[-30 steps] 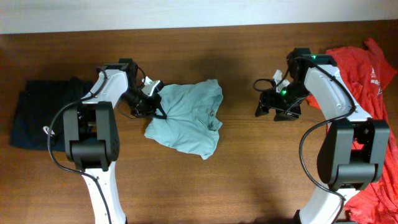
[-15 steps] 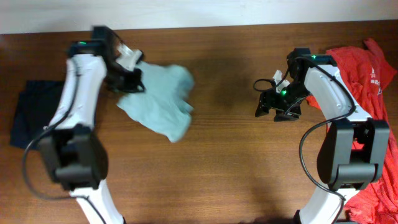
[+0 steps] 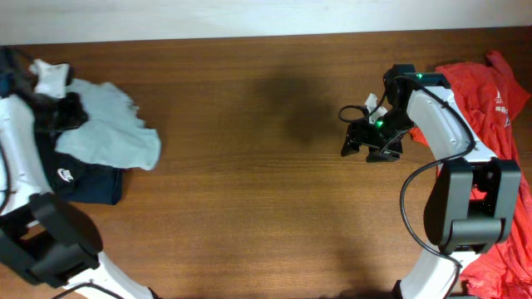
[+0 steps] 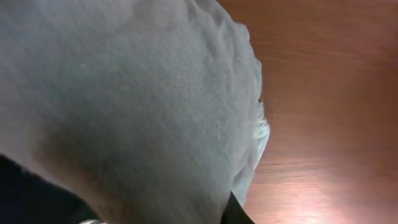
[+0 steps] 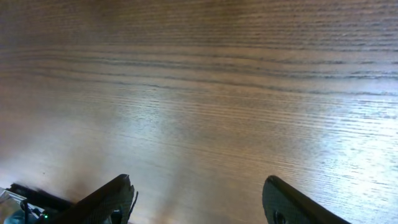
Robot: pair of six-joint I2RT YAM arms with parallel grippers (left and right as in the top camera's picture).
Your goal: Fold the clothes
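Observation:
My left gripper is at the far left edge of the table, shut on the pale grey-blue T-shirt. This shirt hangs crumpled from the gripper and spreads over the navy T-shirt with a white logo. In the left wrist view the grey-blue shirt fills most of the picture and hides the fingers. My right gripper stands open over bare wood, with nothing between its fingers. The orange-red T-shirt lies heaped at the right edge behind the right arm.
The wooden table stretches between the two arms. A pale wall strip runs along the table's far edge. The orange-red cloth also trails down the right side by the right arm's base.
My left arm has swung far to the left, carrying the grey-blue shirt from the table's middle onto the navy shirt. The right arm has not moved.

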